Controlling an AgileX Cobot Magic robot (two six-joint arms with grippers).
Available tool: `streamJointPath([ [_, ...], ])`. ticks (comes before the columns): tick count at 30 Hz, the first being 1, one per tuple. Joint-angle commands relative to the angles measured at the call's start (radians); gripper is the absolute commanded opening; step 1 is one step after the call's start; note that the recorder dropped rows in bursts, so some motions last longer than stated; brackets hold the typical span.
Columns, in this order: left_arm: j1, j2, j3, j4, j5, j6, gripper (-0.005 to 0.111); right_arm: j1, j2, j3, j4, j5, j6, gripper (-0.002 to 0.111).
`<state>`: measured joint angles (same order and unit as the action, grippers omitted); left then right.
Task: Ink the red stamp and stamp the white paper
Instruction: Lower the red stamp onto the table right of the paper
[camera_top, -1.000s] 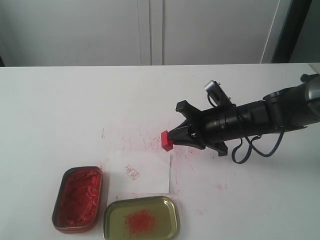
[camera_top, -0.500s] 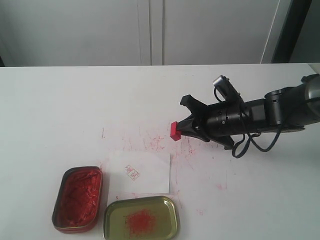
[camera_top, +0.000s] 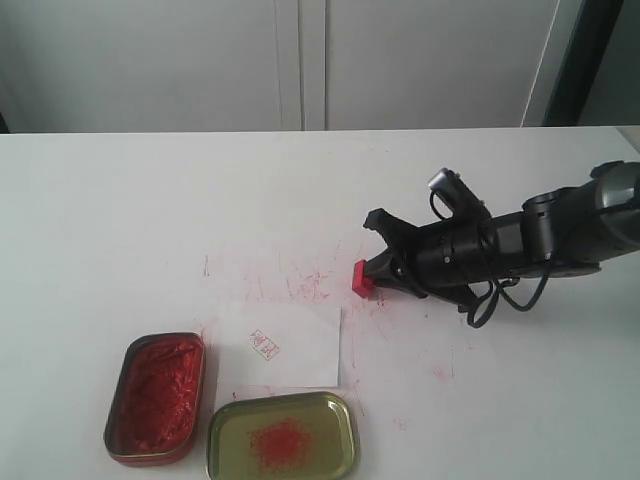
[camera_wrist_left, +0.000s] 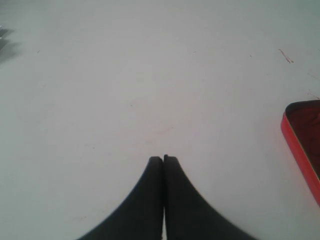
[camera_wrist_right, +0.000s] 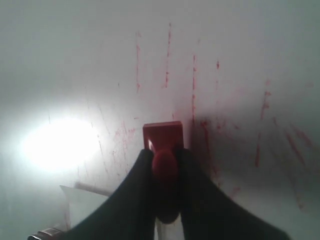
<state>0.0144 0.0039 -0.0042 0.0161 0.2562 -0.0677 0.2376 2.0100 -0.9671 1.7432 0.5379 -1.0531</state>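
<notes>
My right gripper is shut on the knobbed handle of the red stamp, whose square base is down at the smeared tabletop, right of and just beyond the white paper. In the right wrist view the red stamp sits between my dark fingers, its base pointing away from the camera. The white paper lies flat with one small red mark on it. My left gripper is shut and holds nothing, hovering over bare white table; it does not show in the exterior view.
An oblong tin of red ink paste sits at the front left, its edge also in the left wrist view. A gold tray with a red smudge lies in front of the paper. Red streaks mark the tabletop.
My right gripper has carried the red stamp to the right and away from the paper, then down to the table surface. The left gripper shows no earlier view.
</notes>
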Motion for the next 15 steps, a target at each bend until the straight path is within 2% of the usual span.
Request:
streamJointPath([
  [1, 0.001, -0.004, 0.004, 0.0, 0.0, -0.003, 0.0, -0.011, 0.004, 0.001, 0.001, 0.013, -0.031, 0.0],
  [6, 0.001, -0.004, 0.004, 0.0, 0.0, -0.003, 0.0, -0.011, 0.004, 0.001, 0.001, 0.017, -0.04, 0.0],
  [8, 0.001, -0.004, 0.004, 0.0, 0.0, -0.003, 0.0, -0.011, 0.004, 0.001, 0.001, 0.017, -0.04, 0.004],
  [15, 0.001, -0.004, 0.004, 0.0, 0.0, -0.003, 0.0, -0.011, 0.0, 0.003, 0.001, 0.02, -0.04, 0.038],
])
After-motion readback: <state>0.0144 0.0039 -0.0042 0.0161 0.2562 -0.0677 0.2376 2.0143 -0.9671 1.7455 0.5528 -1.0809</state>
